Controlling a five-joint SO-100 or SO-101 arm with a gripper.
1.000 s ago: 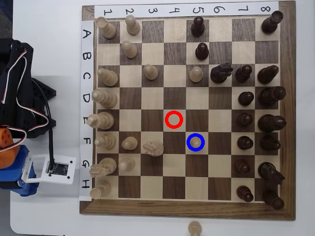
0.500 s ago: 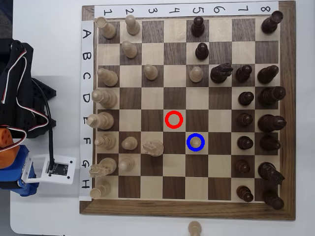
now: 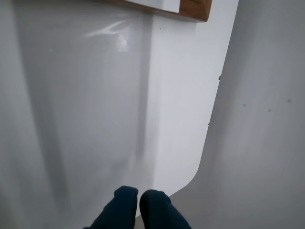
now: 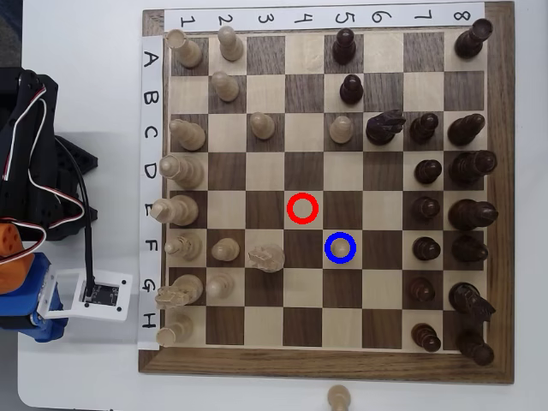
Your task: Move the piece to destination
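Pawn (image 4: 342, 247) stands upright inside blue ring (image 4: 329, 239), well right of the parked gripper (image 3: 138, 199) in the overhead view; jaws together, empty.

No visible change since earlier.

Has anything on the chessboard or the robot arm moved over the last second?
No visible change. The pale pawn sits inside the blue ring, the red ring stays empty, and the arm rests off the board, gripper shut over bare table.
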